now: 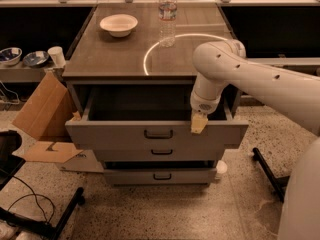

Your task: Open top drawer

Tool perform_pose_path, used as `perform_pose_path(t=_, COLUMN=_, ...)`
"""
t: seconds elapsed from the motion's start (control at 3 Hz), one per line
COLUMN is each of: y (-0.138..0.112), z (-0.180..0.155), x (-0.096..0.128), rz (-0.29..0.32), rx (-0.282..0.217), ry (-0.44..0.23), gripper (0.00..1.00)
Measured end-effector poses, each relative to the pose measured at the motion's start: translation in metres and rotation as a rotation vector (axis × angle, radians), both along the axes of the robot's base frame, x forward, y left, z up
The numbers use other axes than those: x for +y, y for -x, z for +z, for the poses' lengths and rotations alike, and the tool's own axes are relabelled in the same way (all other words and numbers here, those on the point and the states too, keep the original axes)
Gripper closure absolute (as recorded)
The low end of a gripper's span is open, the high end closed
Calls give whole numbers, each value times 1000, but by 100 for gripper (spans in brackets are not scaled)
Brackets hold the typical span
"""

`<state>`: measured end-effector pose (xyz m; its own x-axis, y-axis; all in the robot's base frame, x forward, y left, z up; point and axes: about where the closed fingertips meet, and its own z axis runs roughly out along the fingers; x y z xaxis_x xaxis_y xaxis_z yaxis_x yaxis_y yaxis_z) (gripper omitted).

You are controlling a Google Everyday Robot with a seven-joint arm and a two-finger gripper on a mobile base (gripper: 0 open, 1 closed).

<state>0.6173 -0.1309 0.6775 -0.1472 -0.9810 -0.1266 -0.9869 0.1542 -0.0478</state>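
The top drawer [115, 134] of the grey cabinet is pulled out toward me, its dark empty box interior showing. Its flat front carries a small dark pull handle [158, 133]. My gripper [198, 124] hangs from the white arm at the drawer front's upper edge, right of the handle and not on it. Two narrower drawers sit below, with handles on the middle one [161, 152] and the bottom one [162, 176].
A white bowl [119, 24] and a water bottle [167, 15] stand on the cabinet top [100, 54]. A cardboard box [42, 115] lies open at the left. Bowls and a cup [56, 56] sit on a low left shelf. A black stand base [267, 171] is at the right.
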Motion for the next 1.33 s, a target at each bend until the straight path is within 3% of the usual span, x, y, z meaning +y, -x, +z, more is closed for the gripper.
perform_pose_path(t=0.67, y=0, z=0, x=0, rz=0, rx=0, ry=0, gripper=60)
perform_pose_path(t=1.0, y=0, z=0, x=0, rz=0, rx=0, ry=0, gripper=28)
perform_pose_path(t=1.33, y=0, z=0, x=0, rz=0, rx=0, ry=0, gripper=5)
